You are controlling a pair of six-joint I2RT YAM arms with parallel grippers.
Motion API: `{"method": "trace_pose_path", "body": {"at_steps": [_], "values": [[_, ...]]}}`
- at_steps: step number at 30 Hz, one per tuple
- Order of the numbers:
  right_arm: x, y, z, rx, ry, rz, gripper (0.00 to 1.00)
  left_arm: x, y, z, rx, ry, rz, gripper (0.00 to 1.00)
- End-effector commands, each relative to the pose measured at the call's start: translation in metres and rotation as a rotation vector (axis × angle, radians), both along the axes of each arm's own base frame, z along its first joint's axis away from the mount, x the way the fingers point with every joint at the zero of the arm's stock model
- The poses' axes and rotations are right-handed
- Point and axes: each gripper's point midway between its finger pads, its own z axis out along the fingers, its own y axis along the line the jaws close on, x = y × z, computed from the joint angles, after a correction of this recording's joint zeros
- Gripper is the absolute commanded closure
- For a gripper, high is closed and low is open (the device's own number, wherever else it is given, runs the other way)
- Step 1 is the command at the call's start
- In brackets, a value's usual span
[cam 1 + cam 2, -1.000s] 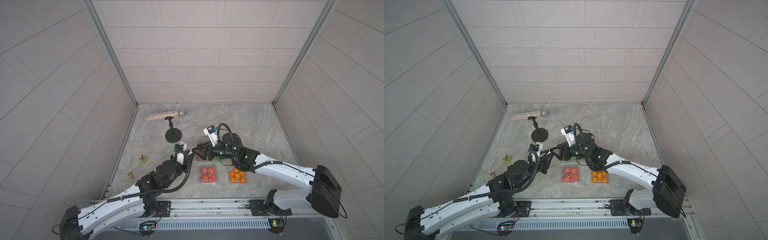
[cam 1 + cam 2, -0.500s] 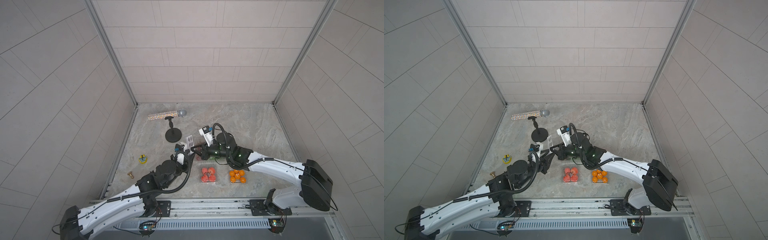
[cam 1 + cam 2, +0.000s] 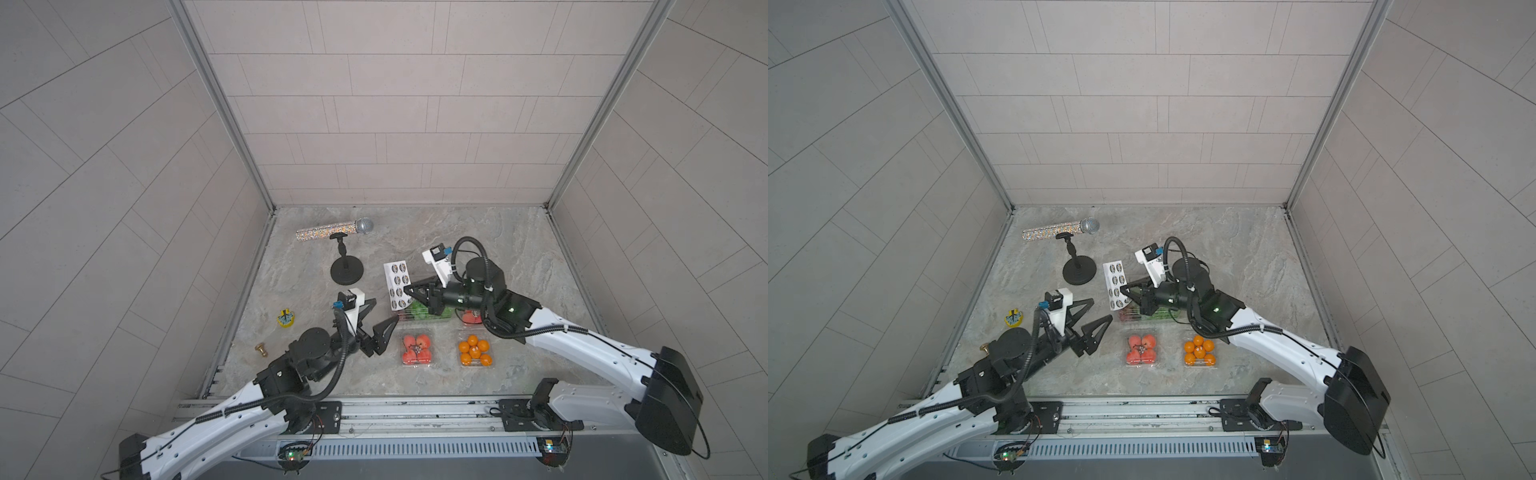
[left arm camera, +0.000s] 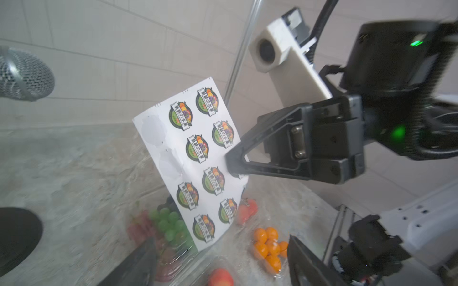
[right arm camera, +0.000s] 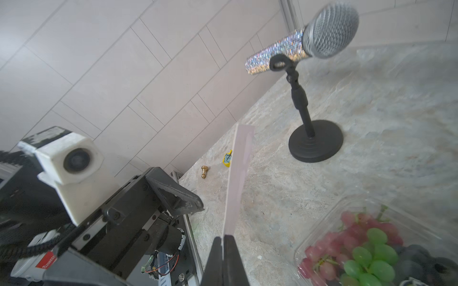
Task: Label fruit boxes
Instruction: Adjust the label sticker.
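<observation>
My right gripper [image 3: 409, 291] is shut on the edge of a white sheet of round fruit stickers [image 3: 397, 286], holding it upright over the large box of grapes [image 3: 424, 316]. In the right wrist view the sheet [image 5: 239, 178] shows edge-on between the closed fingers [image 5: 218, 260]. My left gripper [image 3: 385, 311] stands open just left of the sheet, apart from it, with nothing inside. In front lie a small box of red fruit [image 3: 417, 349] and a box of oranges [image 3: 475, 353]. Another red-fruit box [image 3: 469, 318] is mostly hidden under the right arm.
A glittery microphone [image 3: 332, 229] sits on a black round-based stand [image 3: 347, 270] behind the left gripper. A small yellow object [image 3: 286, 319] and a small brass piece [image 3: 261, 350] lie near the left wall. Tiled walls close in three sides.
The right gripper has shut on the sticker sheet. The left gripper, which held the sheet, has opened wide and let it go; the sheet now hangs from the right gripper alone.
</observation>
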Motion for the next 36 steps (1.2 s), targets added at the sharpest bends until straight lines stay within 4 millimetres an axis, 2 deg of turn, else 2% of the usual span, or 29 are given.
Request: {"method": "trace_pose_path", "body": {"at_steps": [1,4,7,9,11,14,16,20,26,28,30,35,36], "values": [[-0.018,-0.018,0.008,0.022,-0.068,0.057,1.00,-0.025,-0.003,0.026,-0.106,-0.052,-0.145,0.13],[-0.032,-0.024,0.016,0.057,-0.107,0.099,1.00,-0.026,0.003,0.048,-0.163,-0.077,-0.152,0.12],[-0.058,-0.020,0.034,0.167,-0.114,0.229,1.00,-0.033,-0.007,0.063,-0.194,-0.057,-0.227,0.13],[-0.070,-0.022,0.051,0.248,-0.139,0.277,1.00,-0.039,-0.018,0.066,-0.198,-0.051,-0.299,0.15],[-0.077,-0.025,0.056,0.260,-0.156,0.291,1.00,-0.039,-0.028,0.060,-0.200,-0.038,-0.335,0.17],[-0.077,-0.029,0.054,0.234,-0.172,0.267,1.00,-0.036,-0.032,0.053,-0.203,-0.046,-0.341,0.26],[-0.077,-0.031,0.053,0.235,-0.179,0.259,1.00,-0.040,-0.032,0.052,-0.220,-0.059,-0.362,0.43],[-0.081,-0.029,0.055,0.254,-0.177,0.282,1.00,-0.050,-0.029,0.057,-0.249,-0.093,-0.397,0.46],[-0.096,-0.024,0.067,0.310,-0.189,0.363,1.00,-0.047,-0.030,0.052,-0.245,-0.096,-0.386,0.49],[-0.099,-0.022,0.067,0.311,-0.189,0.381,1.00,-0.047,-0.033,0.054,-0.252,-0.098,-0.401,0.53],[-0.102,-0.021,0.067,0.312,-0.197,0.393,1.00,-0.049,-0.035,0.057,-0.270,-0.101,-0.420,0.63],[-0.098,-0.021,0.062,0.288,-0.196,0.368,1.00,-0.054,-0.032,0.065,-0.298,-0.124,-0.436,0.76],[-0.096,-0.020,0.059,0.280,-0.194,0.363,1.00,-0.053,-0.034,0.054,-0.283,-0.106,-0.439,0.79]]}}
